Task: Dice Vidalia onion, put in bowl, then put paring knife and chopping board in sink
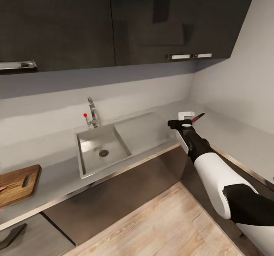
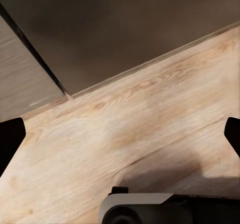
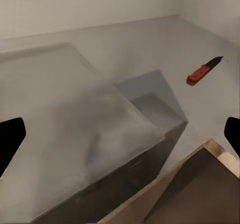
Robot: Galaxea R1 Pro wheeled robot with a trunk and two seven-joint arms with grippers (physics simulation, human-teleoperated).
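Observation:
The paring knife, with a reddish handle and dark blade, lies on the grey countertop near the corner. My right gripper hovers open just short of it, fingers wide apart and holding nothing. The bowl is not in view. The sink shows its drain and tap; no onion lies in the basin. The chopping board rests at the far left. My left gripper hangs open over the wooden floor.
Dark wall cabinets hang above the counter. The flat drainboard lies between basin and right gripper. The wall closes the corner on the right. The wooden floor runs in front of the base cabinets. A small pinkish bit shows on the board.

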